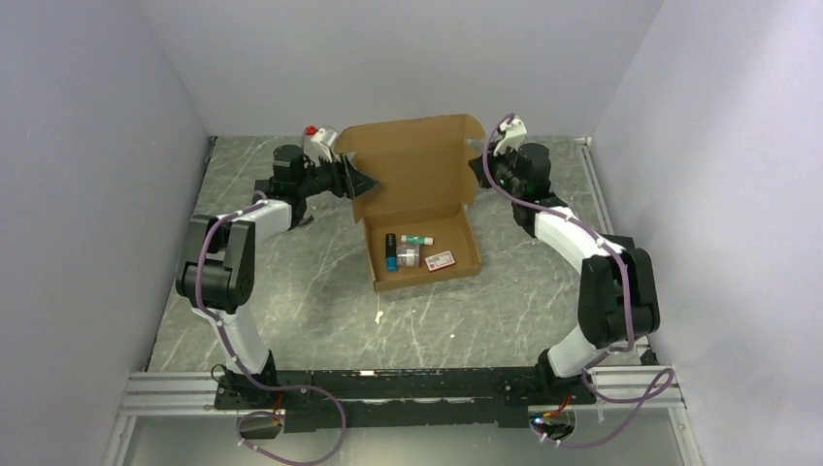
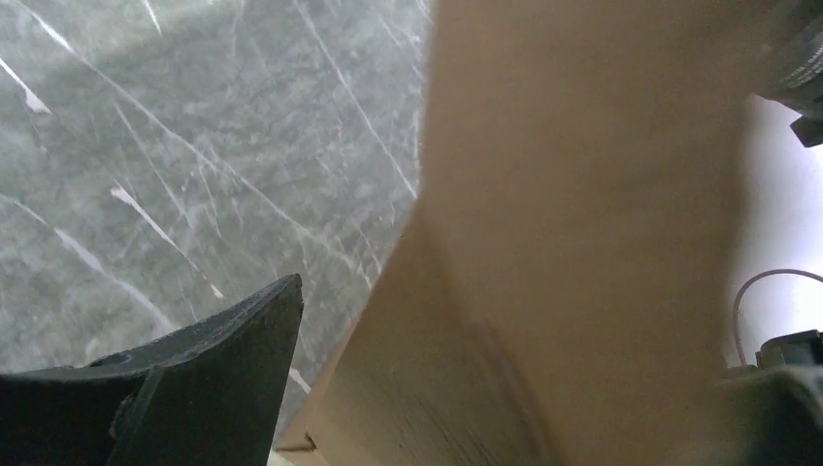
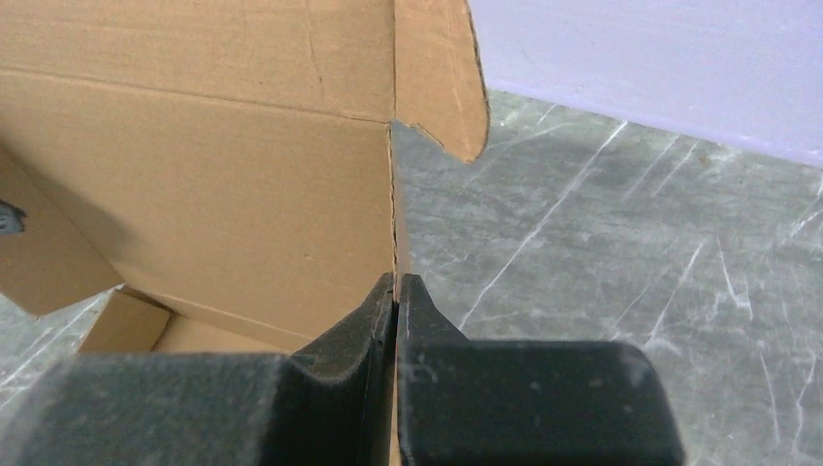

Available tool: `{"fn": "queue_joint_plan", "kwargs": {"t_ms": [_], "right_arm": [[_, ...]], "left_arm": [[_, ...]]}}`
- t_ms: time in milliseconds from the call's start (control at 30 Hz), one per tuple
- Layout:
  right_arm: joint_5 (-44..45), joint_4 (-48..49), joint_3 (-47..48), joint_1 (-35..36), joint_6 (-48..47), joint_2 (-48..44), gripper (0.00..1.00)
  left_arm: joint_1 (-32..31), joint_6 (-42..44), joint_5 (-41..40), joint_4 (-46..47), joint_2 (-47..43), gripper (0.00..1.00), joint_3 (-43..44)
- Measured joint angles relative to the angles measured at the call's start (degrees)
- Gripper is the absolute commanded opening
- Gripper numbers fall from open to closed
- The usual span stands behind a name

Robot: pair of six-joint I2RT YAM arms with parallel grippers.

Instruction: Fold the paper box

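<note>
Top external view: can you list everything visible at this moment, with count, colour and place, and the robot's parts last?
paper box: one, brown, middle of the table, lid raised upright at the far side
small bottles and tubes: about three, dark, white and teal, lying in the box's tray
packet: one, red and white, in the tray beside them
scrap: one, white, on the table just in front of the box
table: one, grey marbled, under everything
left gripper: one, black, open, at the lid's left edge
right gripper: one, black, shut on the lid's right edge
</note>
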Motion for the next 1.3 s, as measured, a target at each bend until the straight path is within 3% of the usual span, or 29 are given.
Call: {"fn": "queue_joint_plan", "kwargs": {"t_ms": [300,533,633,867,1100,1300], "right_arm": [[1.6,1.6,-7.4,0.9,0.5,-6.9,0.0],[4.1,1.8,-9.8,2.8,0.2,-9.1,0.02],[5.0,1.8,-10.8,3.1,0.2,-10.1,0.02],[7.4,1.4,-12.9,4.7,0.0,-12.5,0.05],[8.9,0.3,-14.7,5.6,-0.1,-14.8,0.07],[9.4,-1.3,-14.9,5.9,0.5,-15.6,0.09]], "left_arm": [[0.0,-0.2,-0.7,-1.3,-1.6,0.75,-5.9],[0.0,-1.1,-4.7,-5.5,-9.7,0.74,-8.8],[-0.1,-1.2,-6.2,-7.3,-13.0,0.71,-9.7],[-0.3,-1.9,-9.2,-12.3,-15.3,0.49,-10.7],[-0.4,-3.0,-11.4,-13.6,-15.6,0.45,-10.7],[-0.9,-4.4,-13.0,-15.8,-16.7,0.48,-10.7]]}}
